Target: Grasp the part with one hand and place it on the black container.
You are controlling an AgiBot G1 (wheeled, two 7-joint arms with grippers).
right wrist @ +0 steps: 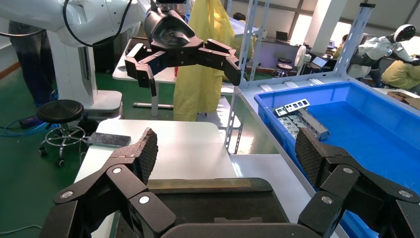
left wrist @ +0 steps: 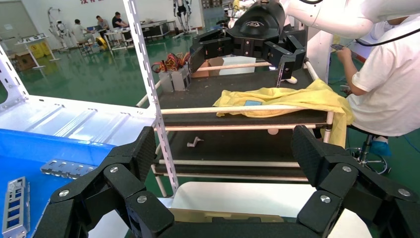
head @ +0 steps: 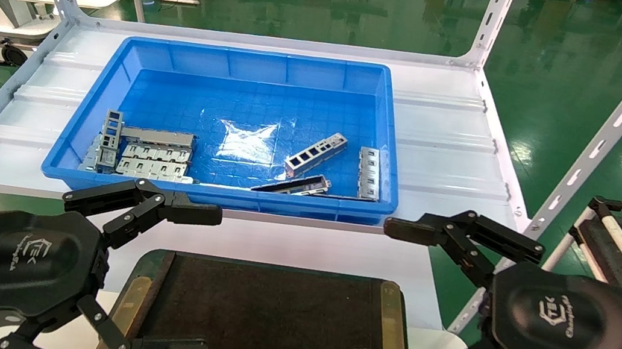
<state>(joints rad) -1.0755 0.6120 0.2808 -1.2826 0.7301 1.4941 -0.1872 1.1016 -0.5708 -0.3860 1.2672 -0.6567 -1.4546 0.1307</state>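
Observation:
The part (head: 315, 155), a small silver-grey bar with a row of rectangular cutouts, lies tilted on the floor of the blue bin (head: 119, 68), right of its middle. The black container (head: 266, 320), a flat black tray with brass-coloured side strips, sits at the near edge, in front of the bin. My left gripper (head: 201, 281) is open and empty over the tray's left edge. My right gripper (head: 382, 294) is open and empty over the tray's right edge. Both are well short of the part. Each wrist view shows its own gripper open: the left (left wrist: 225, 153), the right (right wrist: 225, 153).
A dark thin strip (head: 291, 185) and a wider grey piece (head: 369, 173) lie beside the part. A pile of grey multi-cell pieces (head: 143, 154) fills the bin's near left corner. White perforated rack posts (head: 609, 128) rise at the shelf corners. A cart (left wrist: 237, 124) and a seated person (left wrist: 391, 79) are to the right.

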